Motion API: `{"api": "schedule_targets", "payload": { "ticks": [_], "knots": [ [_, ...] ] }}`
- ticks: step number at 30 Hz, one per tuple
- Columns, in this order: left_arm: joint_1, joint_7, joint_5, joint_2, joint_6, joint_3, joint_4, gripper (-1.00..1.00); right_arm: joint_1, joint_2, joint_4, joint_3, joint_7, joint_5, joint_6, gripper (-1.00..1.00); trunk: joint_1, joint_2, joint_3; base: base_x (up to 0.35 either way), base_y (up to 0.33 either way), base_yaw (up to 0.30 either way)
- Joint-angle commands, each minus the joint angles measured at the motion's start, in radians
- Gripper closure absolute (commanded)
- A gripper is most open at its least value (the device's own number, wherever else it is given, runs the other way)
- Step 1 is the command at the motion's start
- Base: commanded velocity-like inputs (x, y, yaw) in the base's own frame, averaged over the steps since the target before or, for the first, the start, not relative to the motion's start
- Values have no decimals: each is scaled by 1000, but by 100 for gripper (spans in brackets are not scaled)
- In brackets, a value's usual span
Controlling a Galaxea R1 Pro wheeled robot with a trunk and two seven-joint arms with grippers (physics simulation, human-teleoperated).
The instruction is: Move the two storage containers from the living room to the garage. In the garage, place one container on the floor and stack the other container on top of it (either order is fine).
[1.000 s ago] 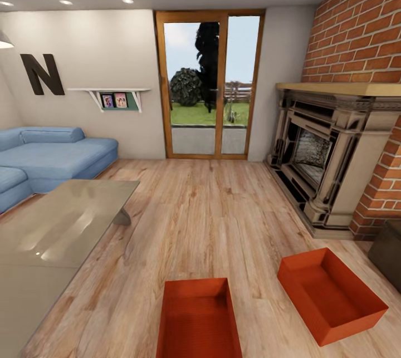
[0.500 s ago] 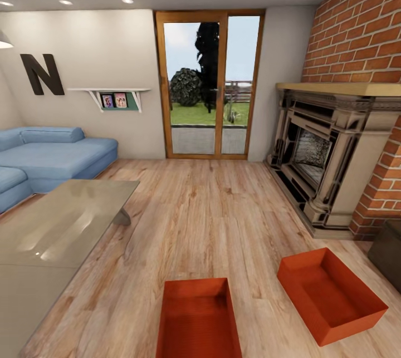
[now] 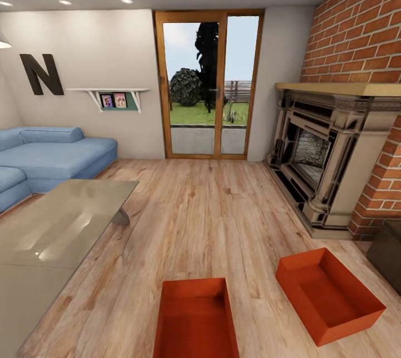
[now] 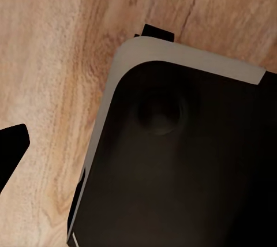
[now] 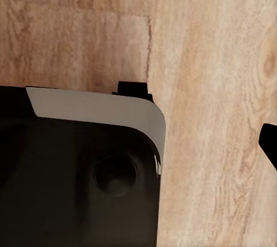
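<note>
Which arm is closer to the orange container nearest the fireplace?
Right, probably. The container lies ahead on the robot's right side. Both arms hang beside the robot's base over the wood floor, with the left arm on the far side.

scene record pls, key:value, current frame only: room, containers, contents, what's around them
room: living room, wood plank floor
near container: on floor, centre foreground, cut by frame edge
right container: on floor, angled, apart from the near one
contents: both look empty
left side: glass table, blue sofa
right side: brick fireplace
far wall: glass door
</note>
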Motion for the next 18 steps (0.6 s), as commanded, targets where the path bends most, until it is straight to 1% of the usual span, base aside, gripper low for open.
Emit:
{"api": "schedule_targets", "payload": {
  "ticks": [1,8,18],
  "knots": [
    [0,3,10,0,5,-1,-2,-100,-1,0,2,8,0,-4,-4,-100,0,-1,-1,0,0,0],
    [0,5,11,1,6,-2,-2,-100,-1,1,2,8,0,-4,-5,-100,0,-1,-1,13,0,0],
    [0,5,11,1,5,-3,-1,-100,-1,2,2,8,-1,-6,-5,-100,0,-1,-1,170,0,0]
  ]
}}
